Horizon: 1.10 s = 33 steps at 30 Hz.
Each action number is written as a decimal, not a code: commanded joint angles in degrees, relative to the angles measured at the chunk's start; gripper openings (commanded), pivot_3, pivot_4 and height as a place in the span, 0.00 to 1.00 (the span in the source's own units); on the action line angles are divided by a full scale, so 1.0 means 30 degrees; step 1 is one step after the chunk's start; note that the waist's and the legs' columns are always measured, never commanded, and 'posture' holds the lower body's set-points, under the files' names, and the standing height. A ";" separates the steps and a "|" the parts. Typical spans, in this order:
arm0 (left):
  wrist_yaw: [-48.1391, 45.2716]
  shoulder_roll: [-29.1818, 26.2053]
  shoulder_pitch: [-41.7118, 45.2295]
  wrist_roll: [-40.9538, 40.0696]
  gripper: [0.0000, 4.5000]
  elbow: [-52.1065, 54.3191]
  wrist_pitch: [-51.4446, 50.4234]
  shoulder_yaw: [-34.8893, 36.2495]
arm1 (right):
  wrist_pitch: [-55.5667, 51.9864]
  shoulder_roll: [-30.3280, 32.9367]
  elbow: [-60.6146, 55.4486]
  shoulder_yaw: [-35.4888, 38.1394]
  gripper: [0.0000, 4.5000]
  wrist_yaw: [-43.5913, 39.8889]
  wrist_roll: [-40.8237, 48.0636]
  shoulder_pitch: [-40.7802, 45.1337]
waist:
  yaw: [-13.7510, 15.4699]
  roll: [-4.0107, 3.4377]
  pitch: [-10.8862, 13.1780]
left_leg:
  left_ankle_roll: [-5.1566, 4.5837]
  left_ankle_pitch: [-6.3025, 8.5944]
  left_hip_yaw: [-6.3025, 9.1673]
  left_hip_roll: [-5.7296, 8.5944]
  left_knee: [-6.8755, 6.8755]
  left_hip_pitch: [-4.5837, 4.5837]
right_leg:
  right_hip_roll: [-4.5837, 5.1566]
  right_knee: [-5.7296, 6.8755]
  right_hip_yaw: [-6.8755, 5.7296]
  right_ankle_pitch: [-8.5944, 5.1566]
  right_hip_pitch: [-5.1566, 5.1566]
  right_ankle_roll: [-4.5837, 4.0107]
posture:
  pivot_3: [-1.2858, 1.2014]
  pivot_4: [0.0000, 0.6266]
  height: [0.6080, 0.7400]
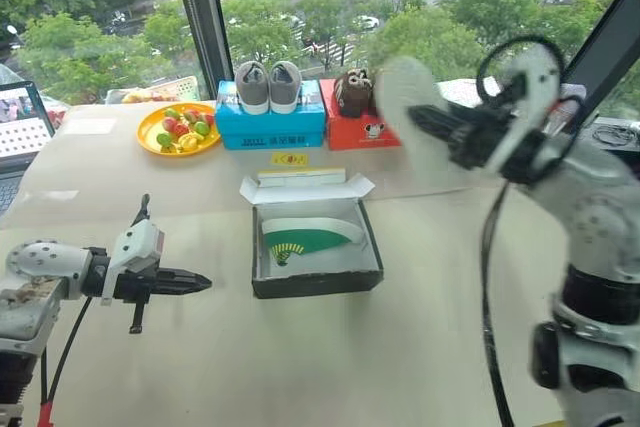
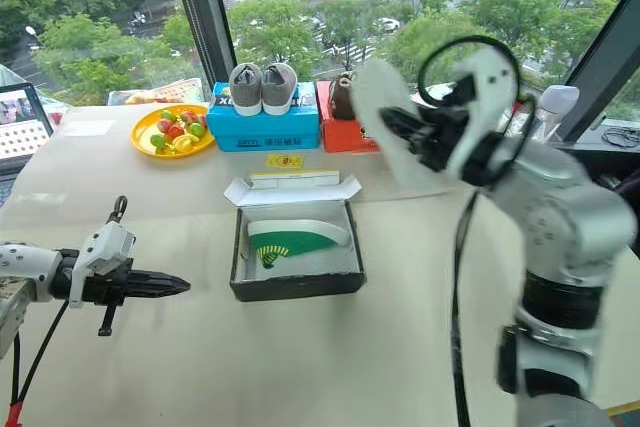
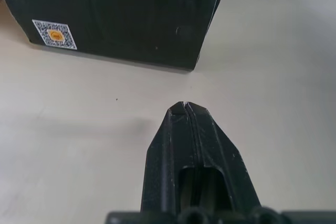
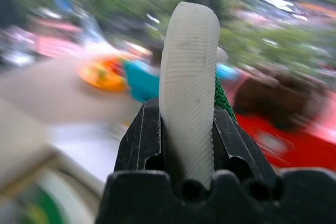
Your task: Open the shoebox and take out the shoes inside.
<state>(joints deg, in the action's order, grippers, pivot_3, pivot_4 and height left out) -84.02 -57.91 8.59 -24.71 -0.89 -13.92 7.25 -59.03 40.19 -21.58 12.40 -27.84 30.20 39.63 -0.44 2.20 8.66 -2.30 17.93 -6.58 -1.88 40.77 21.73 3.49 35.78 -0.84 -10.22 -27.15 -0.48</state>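
Note:
The shoebox [image 1: 316, 283] stands open in the middle of the table, with dark sides, a white inside and its flap [image 1: 305, 185] folded back at the far edge. One green and white shoe [image 1: 305, 237] lies on its side in it. My right gripper [image 1: 440, 129] is raised above the table to the right of the box, shut on the other shoe [image 1: 402, 97], whose white sole [image 4: 189, 66] stands between the fingers [image 4: 137, 135]. My left gripper [image 1: 200, 284] is shut and empty, hovering low left of the box and pointing at its dark side [image 3: 121, 19].
Along the window stand a blue box [image 1: 270, 125] topped with grey shoes [image 1: 268, 85], a red box [image 1: 350, 129] with a brown pair [image 1: 352, 92], and a yellow plate of fruit [image 1: 178, 129]. A laptop [image 1: 22, 122] sits at the far left edge.

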 commanded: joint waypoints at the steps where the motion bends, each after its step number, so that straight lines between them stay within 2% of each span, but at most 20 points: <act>1: -0.0117 0.0097 0.0449 -0.0121 0.00 0.0186 0.0249 -0.0039 | 0.0192 0.1688 -0.1015 -0.4562 0.15 0.1538 -0.3711 -0.1859 | -0.0239 0.0013 -0.0008 | 0.0000 0.0000 -0.0004 -0.0008 0.0000 -0.0018 | -0.0005 0.0010 0.0009 -0.0001 0.0001 0.0001 | 0.52 0.24 0.93; 2: -0.0137 0.0106 0.0471 -0.0128 0.00 0.0183 0.0251 -0.0057 | 0.0320 0.1964 -0.0947 -0.5290 0.15 0.1778 -0.4408 -0.2119 | -0.0353 0.0014 -0.0008 | 0.0004 -0.0002 -0.0012 -0.0011 0.0000 -0.0035 | -0.0012 0.0012 0.0027 -0.0002 0.0003 0.0002 | 0.52 0.24 0.93; 6: -0.0201 0.0181 0.0667 -0.0127 0.00 0.0153 0.0191 -0.0234 | 0.2137 0.3749 0.1098 -1.0816 0.15 0.4183 -1.0708 -0.3424 | -0.0526 -0.0009 0.0013 | 0.0017 -0.0015 -0.0005 0.0002 0.0007 -0.0038 | -0.0009 0.0046 0.0059 -0.0009 0.0001 0.0007 | 0.52 0.24 0.93; 9: -0.0233 0.0206 0.0760 -0.0158 0.00 0.0141 0.0144 -0.0297 | 0.2938 0.3611 0.2374 -1.2156 0.15 0.5556 -1.3258 -0.3624 | -0.0527 -0.0009 0.0013 | 0.0014 -0.0017 -0.0007 0.0007 0.0032 -0.0034 | -0.0003 0.0044 0.0063 -0.0036 0.0003 0.0043 | 0.52 0.24 0.93; 15: -0.0268 0.0241 0.0887 -0.0130 0.00 0.0102 0.0149 -0.0376 | 0.4461 0.2805 0.3528 -1.4181 0.15 0.6143 -1.6976 -0.4424 | -0.0559 -0.0006 0.0011 | 0.0019 -0.0024 -0.0007 0.0001 0.0030 -0.0040 | -0.0018 0.0053 0.0069 -0.0032 0.0002 0.0058 | 0.52 0.24 0.93; 17: -0.0282 0.0245 0.0901 -0.0110 0.00 0.0087 0.0185 -0.0388 | 0.4275 0.1797 0.3535 -1.3571 0.15 0.6096 -1.6737 -0.5273 | -0.0535 -0.0001 0.0008 | 0.0033 -0.0032 0.0001 -0.0004 0.0024 -0.0037 | -0.0026 0.0053 0.0056 -0.0020 0.0001 0.0024 | 0.52 0.24 0.93; 19: -0.0286 0.0254 0.0956 -0.0119 0.00 0.0068 0.0161 -0.0402 | 0.4046 0.1140 0.3379 -1.2943 0.35 0.5644 -1.6457 -0.5860 | -0.0538 -0.0001 0.0008 | 0.0042 -0.0037 0.0008 -0.0004 0.0018 -0.0029 | -0.0030 0.0049 0.0047 -0.0024 0.0001 0.0021 | 0.52 0.24 0.93; 20: -0.0292 0.0258 0.0993 -0.0133 0.00 0.0053 0.0132 -0.0414 | 0.4020 0.0834 0.3267 -1.2588 0.38 0.5356 -1.6209 -0.6135 | -0.0543 0.0001 0.0007 | 0.0041 -0.0036 0.0005 -0.0001 0.0021 -0.0026 | -0.0028 0.0049 0.0054 -0.0024 0.0001 0.0023 | 0.52 0.24 0.93; 21: -0.0293 0.0265 0.1017 -0.0129 0.00 0.0034 0.0131 -0.0428 | 0.3957 0.0476 0.3165 -1.2190 0.47 0.5115 -1.5952 -0.6414 | -0.0544 0.0023 -0.0007 | 0.0037 -0.0034 0.0005 0.0001 0.0025 -0.0027 | -0.0025 0.0043 0.0059 -0.0023 0.0004 0.0026 | 0.52 0.24 0.93; 25: -0.0279 0.0289 0.1089 -0.0142 0.00 0.0010 0.0108 -0.0450 | 0.2260 -0.2055 0.1327 -0.8914 0.78 0.3250 -1.3046 -0.7451 | -0.0534 0.0132 -0.0072 | 0.0015 -0.0021 0.0014 -0.0012 0.0029 -0.0098 | -0.0031 0.0032 0.0052 -0.0023 0.0074 0.0033 | 0.52 0.24 0.93; 27: -0.0280 0.0324 0.1167 -0.0126 0.00 -0.0057 0.0114 -0.0495 | 0.1361 -0.2922 0.0243 -0.7294 0.78 0.2424 -1.1810 -0.7525 | -0.0559 0.0133 -0.0071 | 0.0015 -0.0019 0.0019 -0.0021 0.0024 -0.0142 | -0.0036 0.0035 0.0051 -0.0025 0.0113 0.0034 | 0.52 0.24 0.93; 33: -0.0244 0.0469 0.1331 -0.0050 0.00 -0.0163 0.0156 -0.0631 | -0.1683 -0.2055 -0.2982 -0.3521 0.78 -0.0708 -0.8448 -0.5843 | -0.0418 0.0080 -0.0034 | 0.0014 -0.0019 0.0025 -0.0019 0.0020 -0.0195 | -0.0028 0.0057 0.0056 -0.0028 0.0154 0.0042 | 0.52 0.24 0.93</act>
<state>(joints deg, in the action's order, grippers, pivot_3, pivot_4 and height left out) -84.52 -56.50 11.46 -24.72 -1.15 -13.91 5.18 -61.82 32.46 -25.55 -3.83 -27.41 1.67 18.48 -1.70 2.44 8.56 -2.26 17.88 -6.52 -1.92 40.85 21.15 3.42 35.96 -0.65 -10.27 -26.69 -0.40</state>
